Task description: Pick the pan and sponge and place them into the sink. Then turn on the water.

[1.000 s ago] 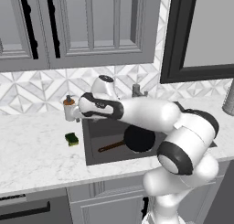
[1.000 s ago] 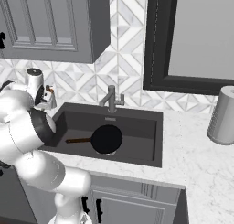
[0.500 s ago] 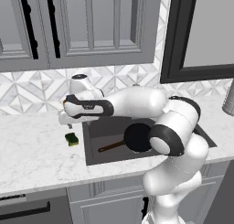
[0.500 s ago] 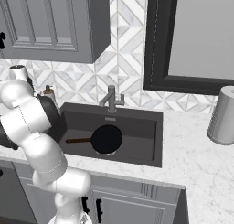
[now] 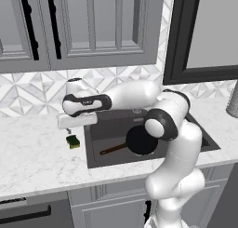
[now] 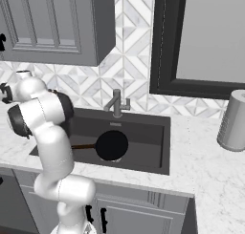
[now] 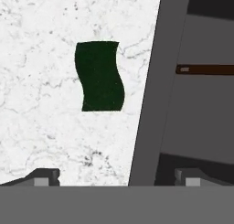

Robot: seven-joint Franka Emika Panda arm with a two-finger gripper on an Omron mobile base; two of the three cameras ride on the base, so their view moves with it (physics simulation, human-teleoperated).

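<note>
My pincer (image 5: 69, 129) hung over the marble table (image 5: 32, 157), w/ its jaws wide apart and nothing between them. In the left base view the sponge (image 5: 72, 141) lay on the table just below the pincer, slightly to its right, not touching it, near the sink's left rim. Through the hand view the sponge (image 7: 99, 76) showed its dark green face up, wavy-edged, ahead of my left fingertip (image 7: 42, 175), well clear of both tips. To the right of it ran the sink's rim as a grey band, and my right fingertip (image 7: 192, 176) sat over the basin side, so the pincer straddled the rim.

Right of the pincer was the sink (image 5: 200, 131), dark grey, set into the table. The pan (image 5: 139, 141) lay on the sink floor, black and round, partly behind my arm in the left base view; its brown handle (image 5: 113, 149) pointed toward the pincer's side. In the right base view the pan (image 6: 112, 145) sat flat in the basin, in front of the faucet (image 6: 116, 103) at the back rim. Farther right, well apart from the pincer, a grey cylinder (image 6: 234, 119) stood on the table.
</note>
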